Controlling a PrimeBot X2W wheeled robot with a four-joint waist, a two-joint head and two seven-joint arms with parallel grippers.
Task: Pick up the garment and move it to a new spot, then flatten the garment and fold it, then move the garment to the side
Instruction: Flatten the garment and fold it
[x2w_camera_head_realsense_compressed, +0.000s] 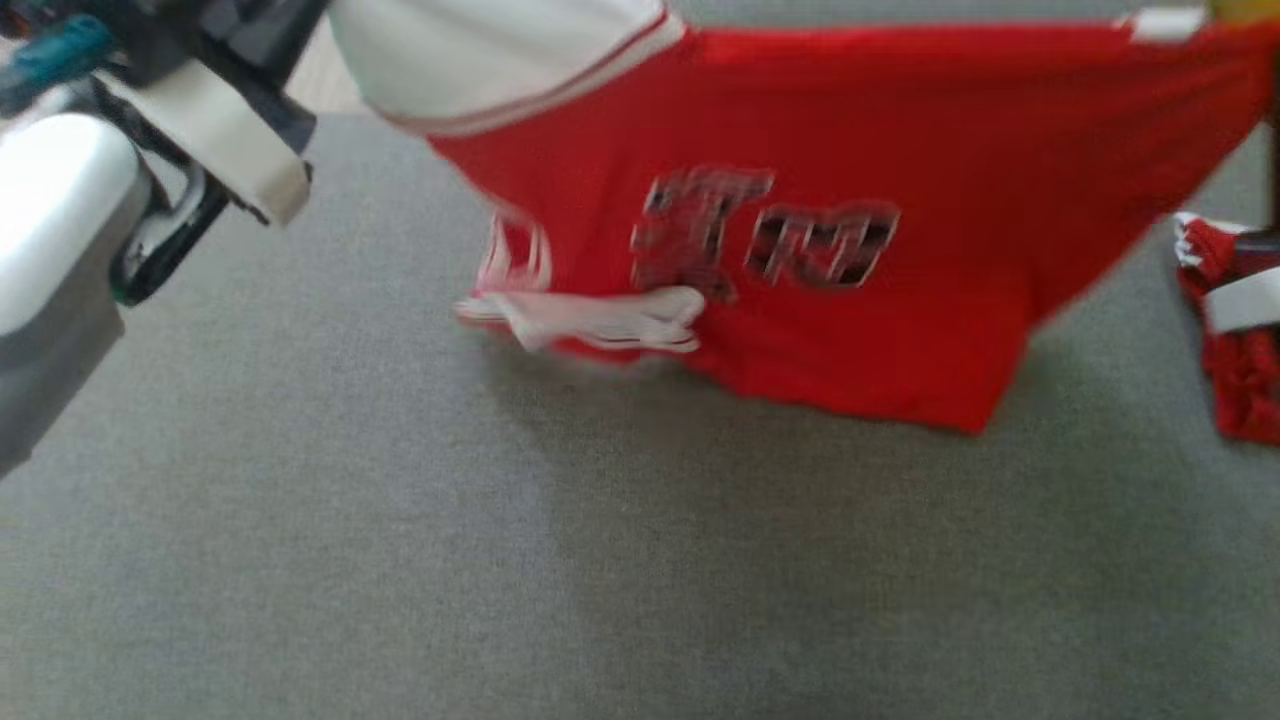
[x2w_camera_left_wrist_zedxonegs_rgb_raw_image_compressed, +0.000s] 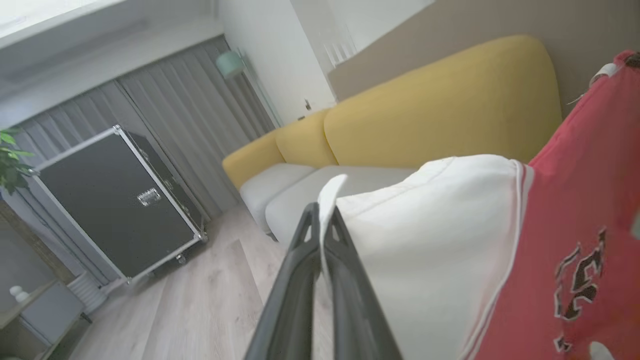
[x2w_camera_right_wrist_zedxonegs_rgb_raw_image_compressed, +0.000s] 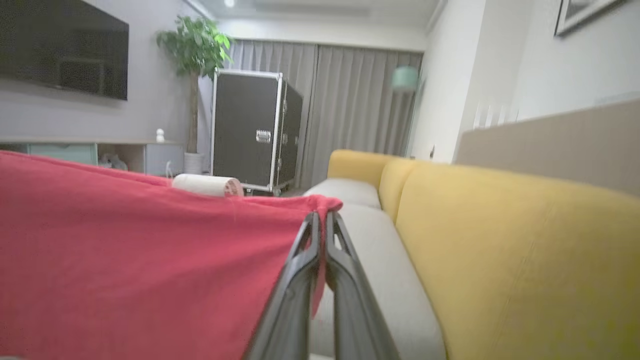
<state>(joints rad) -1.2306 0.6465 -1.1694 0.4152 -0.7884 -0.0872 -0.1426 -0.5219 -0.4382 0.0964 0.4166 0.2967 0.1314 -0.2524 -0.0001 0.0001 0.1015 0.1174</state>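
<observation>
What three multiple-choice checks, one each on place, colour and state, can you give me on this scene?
1. Where does the left gripper grip the garment?
A. the white sleeve
B. the lettering
C. the bottom hem

2. What colour is the sofa backrest?
A. green
B. yellow
C. blue

3. How is the garment?
A. folded flat on the seat
B. bunched in a ball
C. held up, spread between the left gripper and the right gripper

Answers:
1 A, the left wrist view shows that gripper shut on white sleeve cloth.
2 B, yellow cushions show in both wrist views.
3 C, each gripper is shut on an edge and the red cloth stretches between them.
</observation>
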